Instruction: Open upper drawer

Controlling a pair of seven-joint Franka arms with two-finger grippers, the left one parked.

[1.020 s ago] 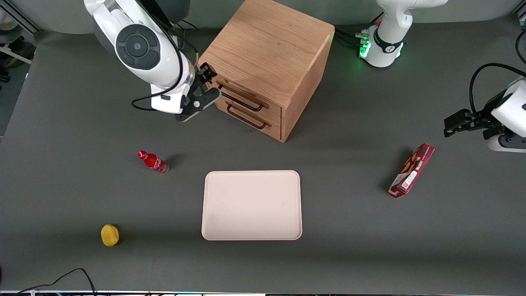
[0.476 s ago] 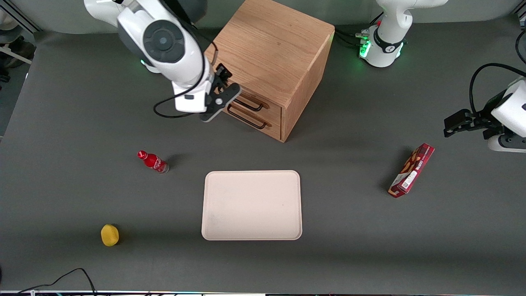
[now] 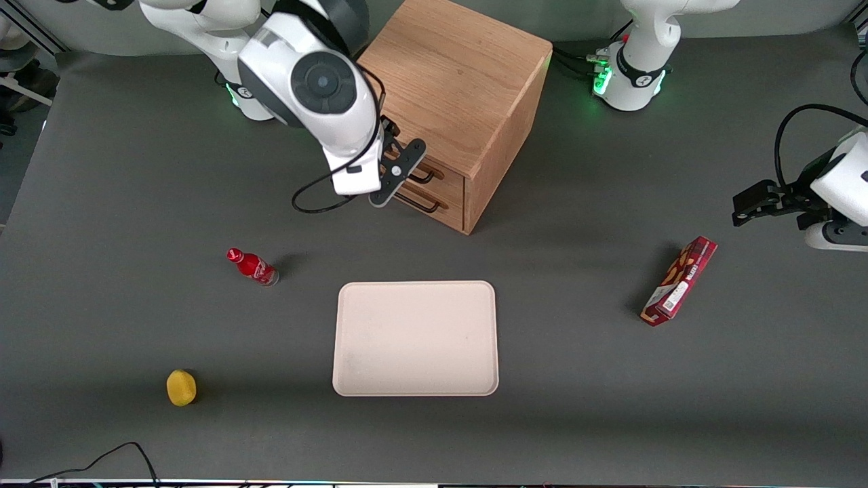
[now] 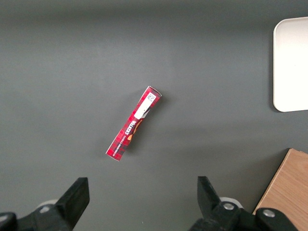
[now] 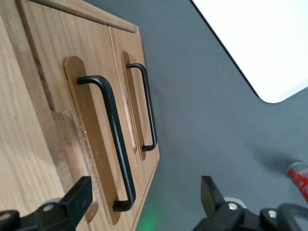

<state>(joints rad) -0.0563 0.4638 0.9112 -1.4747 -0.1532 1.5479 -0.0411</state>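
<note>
The oak cabinet [image 3: 451, 81] has two drawers, both shut. The upper drawer [image 3: 449, 178] shows partly past my arm, with its black handle [image 3: 425, 178]. The lower drawer [image 3: 449, 207] lies under it with a matching handle [image 3: 417, 202]. My right gripper [image 3: 397, 161] is open, close in front of the drawer fronts. In the right wrist view the upper drawer [image 5: 57, 62] and its handle [image 5: 117, 144] are close. One end of that handle lies between my gripper's [image 5: 144, 197] open fingers [image 5: 81, 195], not touched. The lower handle [image 5: 147, 106] is beside it.
A cream tray [image 3: 415, 337] lies nearer the front camera than the cabinet. A red bottle [image 3: 252, 266] and a yellow object [image 3: 181, 388] lie toward the working arm's end. A red box [image 3: 679, 280] lies toward the parked arm's end and shows in the left wrist view [image 4: 134, 123].
My right arm has swung from beside the cabinet's corner along the drawer fronts toward the parked arm's end. The gripper has stayed open. The drawers have not moved.
</note>
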